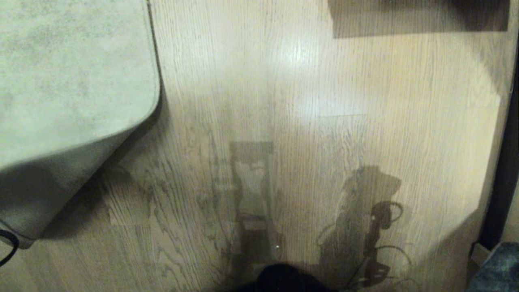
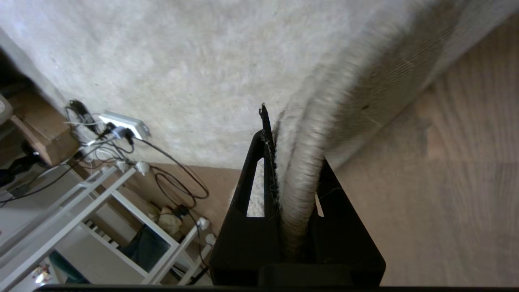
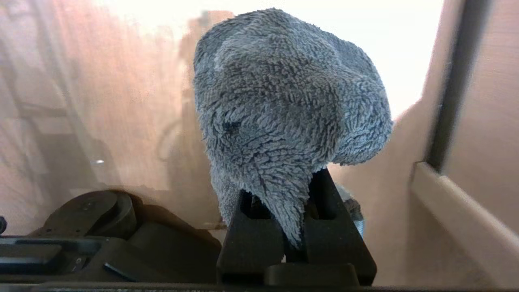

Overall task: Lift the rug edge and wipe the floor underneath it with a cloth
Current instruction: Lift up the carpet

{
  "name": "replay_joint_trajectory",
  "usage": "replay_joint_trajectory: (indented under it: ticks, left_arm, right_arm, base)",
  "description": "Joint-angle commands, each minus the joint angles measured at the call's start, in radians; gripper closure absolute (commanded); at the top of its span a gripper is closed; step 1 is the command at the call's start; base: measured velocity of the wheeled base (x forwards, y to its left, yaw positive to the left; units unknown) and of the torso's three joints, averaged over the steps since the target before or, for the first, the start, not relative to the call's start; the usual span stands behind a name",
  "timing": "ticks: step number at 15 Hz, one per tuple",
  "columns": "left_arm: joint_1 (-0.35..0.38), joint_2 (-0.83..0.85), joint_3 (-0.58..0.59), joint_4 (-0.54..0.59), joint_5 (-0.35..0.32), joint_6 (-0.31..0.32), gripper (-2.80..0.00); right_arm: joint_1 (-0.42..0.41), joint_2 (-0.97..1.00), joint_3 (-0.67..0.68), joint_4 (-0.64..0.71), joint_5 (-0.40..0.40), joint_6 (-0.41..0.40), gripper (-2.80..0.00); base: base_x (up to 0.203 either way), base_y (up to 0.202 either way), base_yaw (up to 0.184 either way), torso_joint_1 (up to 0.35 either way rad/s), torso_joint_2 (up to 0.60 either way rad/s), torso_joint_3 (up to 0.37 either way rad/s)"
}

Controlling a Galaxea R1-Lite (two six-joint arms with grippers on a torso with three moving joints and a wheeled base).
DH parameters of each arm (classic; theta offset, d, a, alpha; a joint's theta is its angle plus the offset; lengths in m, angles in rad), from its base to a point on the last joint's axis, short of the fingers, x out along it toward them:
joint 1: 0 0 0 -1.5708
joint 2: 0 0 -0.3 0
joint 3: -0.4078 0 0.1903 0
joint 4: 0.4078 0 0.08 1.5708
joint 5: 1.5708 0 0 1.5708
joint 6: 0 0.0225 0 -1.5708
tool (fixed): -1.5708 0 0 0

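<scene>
Left claw (image 2: 294, 162) pinches rug edge (image 2: 300, 178) | right claw (image 3: 294, 211) holds cloth (image 3: 284, 105) | floor (image 1: 324, 142)

Head view: warm, uneven light, with a glare patch on the floor (image 1: 300, 52) at about 12 o'clock; the robot's shadow falls toward 6 o'clock and a dark shadow lies beneath the raised rug edge (image 1: 81, 154) at 9 o'clock. Left wrist view: evenly lit, with the rug fold near the lens blurred. Right wrist view: overexposed at 12 o'clock, the cloth (image 3: 284, 101) sharp, the background soft.
</scene>
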Motion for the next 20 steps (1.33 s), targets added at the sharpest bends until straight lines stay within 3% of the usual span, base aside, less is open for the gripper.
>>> replay_joint_trajectory:
  ticks: [1, 14, 20]
  left_arm:
    - [-0.001, -0.003, 0.005, -0.004, 0.001, 0.003, 0.0]
    - [0.001, -0.013, 0.019, -0.004, 0.001, 0.003, 0.0]
    - [0.001, -0.015, 0.036, -0.006, 0.0, 0.003, 0.0]
  right_arm:
    - [0.001, 0.002, 0.0, -0.002, 0.0, 0.0, 0.0]
    - [0.001, 0.002, 0.0, -0.002, 0.0, 0.0, 0.0]
    - [0.001, 0.002, 0.0, -0.001, 0.0, 0.0, 0.0]
  base:
    - [0.0, 0.194, -0.002, 0.001, 0.0, 0.002]
    - [0.0, 0.19, -0.002, 0.001, 0.0, 0.002]
    - [0.0, 0.018, 0.0, 0.0, 0.0, 0.0]
